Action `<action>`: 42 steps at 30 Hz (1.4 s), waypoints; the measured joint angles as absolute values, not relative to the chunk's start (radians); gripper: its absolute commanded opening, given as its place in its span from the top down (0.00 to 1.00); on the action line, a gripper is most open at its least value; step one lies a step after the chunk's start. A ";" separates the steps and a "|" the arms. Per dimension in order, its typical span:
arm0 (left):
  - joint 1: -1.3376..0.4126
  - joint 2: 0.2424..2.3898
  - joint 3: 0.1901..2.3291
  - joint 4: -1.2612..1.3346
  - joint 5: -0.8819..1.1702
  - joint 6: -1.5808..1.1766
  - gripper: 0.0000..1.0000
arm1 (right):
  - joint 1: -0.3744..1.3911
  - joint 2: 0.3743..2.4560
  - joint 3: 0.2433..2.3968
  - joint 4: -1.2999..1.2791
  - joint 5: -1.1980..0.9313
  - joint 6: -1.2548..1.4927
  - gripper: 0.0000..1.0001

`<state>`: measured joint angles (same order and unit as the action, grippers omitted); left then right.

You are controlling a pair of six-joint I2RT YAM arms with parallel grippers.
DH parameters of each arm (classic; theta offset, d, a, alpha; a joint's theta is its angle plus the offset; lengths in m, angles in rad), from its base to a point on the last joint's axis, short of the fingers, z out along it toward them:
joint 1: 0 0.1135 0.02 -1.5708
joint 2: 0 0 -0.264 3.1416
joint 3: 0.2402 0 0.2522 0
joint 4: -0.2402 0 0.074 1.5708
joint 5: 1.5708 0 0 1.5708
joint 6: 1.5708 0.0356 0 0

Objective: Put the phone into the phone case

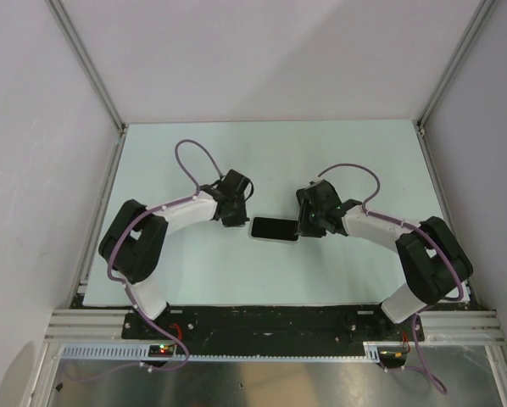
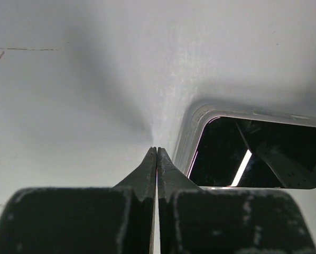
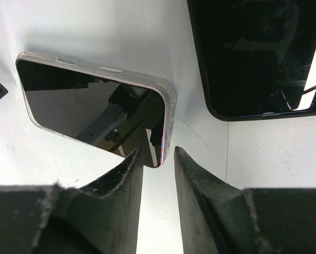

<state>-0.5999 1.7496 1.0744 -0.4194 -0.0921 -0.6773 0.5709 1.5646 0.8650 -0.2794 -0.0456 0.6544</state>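
The black phone [image 1: 275,229] lies flat, screen up, mid-table between both grippers. A clear, whitish case rim [image 3: 121,76] runs round its edges; it also shows in the left wrist view [image 2: 192,132]. My left gripper [image 1: 236,219] is shut and empty, its tips [image 2: 156,151] on the table just beside the near left corner of the phone [image 2: 253,153]. My right gripper [image 1: 307,227] is open by a narrow gap [image 3: 157,152], and a corner of the phone [image 3: 92,114] sits between the fingertips.
A second black glossy slab with a rounded corner [image 3: 258,53] lies at the upper right of the right wrist view; only its corner shows from above. White walls and metal frame rails [image 1: 92,76] enclose the white table [image 1: 270,161].
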 measured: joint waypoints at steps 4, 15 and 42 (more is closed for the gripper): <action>-0.609 1.750 1.074 -0.415 -0.083 -0.682 1.00 | 0.579 1.586 0.865 -0.264 -0.046 0.654 0.72; -0.643 1.776 1.071 -0.398 -0.068 -0.698 1.00 | 0.589 1.603 0.869 -0.257 -0.042 0.654 0.88; -0.673 1.776 1.055 -0.397 -0.110 -0.719 1.00 | 0.682 1.638 0.937 -0.340 0.109 0.654 1.00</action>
